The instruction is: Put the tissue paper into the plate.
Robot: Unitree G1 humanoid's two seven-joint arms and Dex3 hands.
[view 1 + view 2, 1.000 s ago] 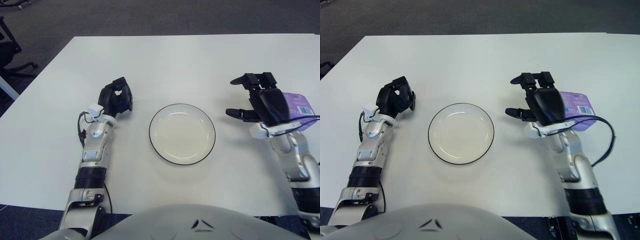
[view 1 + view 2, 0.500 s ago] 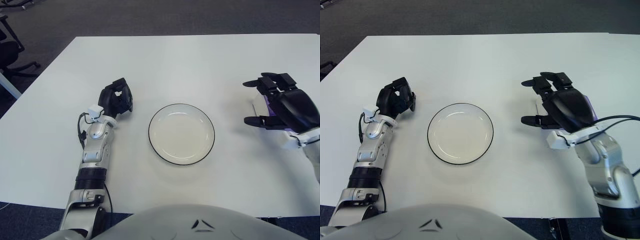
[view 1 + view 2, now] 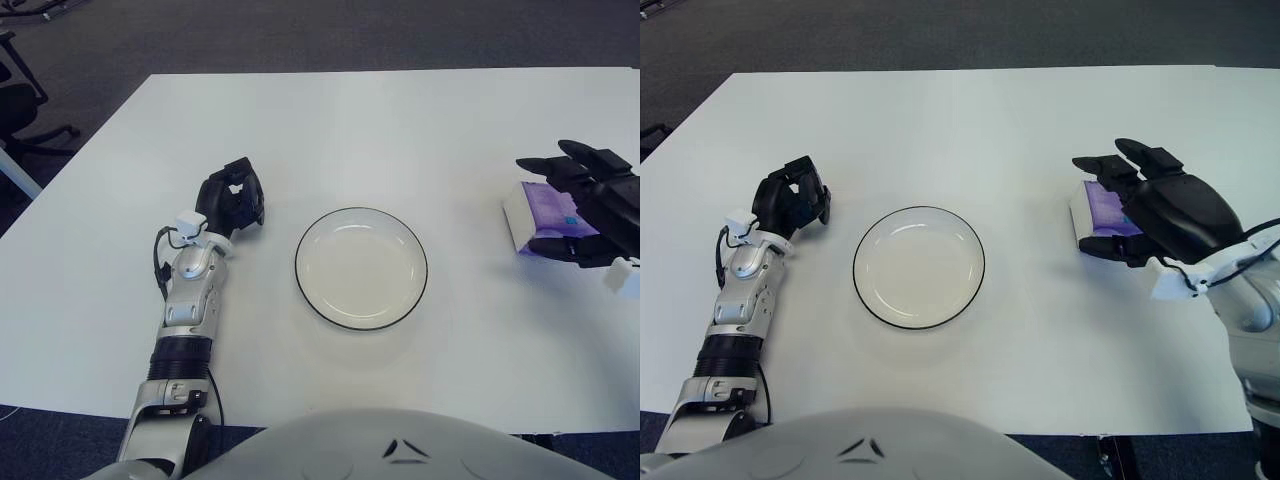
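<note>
purple tissue pack [image 3: 1098,212], right hand [image 3: 1160,205] over it

An office, by the look of it. Grey carpet floor [image 3: 300,35] surrounds the white tabletop [image 3: 400,120]. An office chair's wheeled base [image 3: 30,115] shows at the left

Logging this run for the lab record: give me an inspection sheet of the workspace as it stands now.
Surface: white table, flat, bare around the job's things.
Job's things: plate empty, at centre; tissue pack, purple and white, on the table to its right.
Clutter: nothing seen.
Hands: right hand over the tissue pack, fingers spread around it, grasp not closed; left hand curled, left of the plate, holding nothing.
Cables: black cable at the left wrist; another by the right wrist.
Surroundings: dark carpet; chair base far left.
</note>
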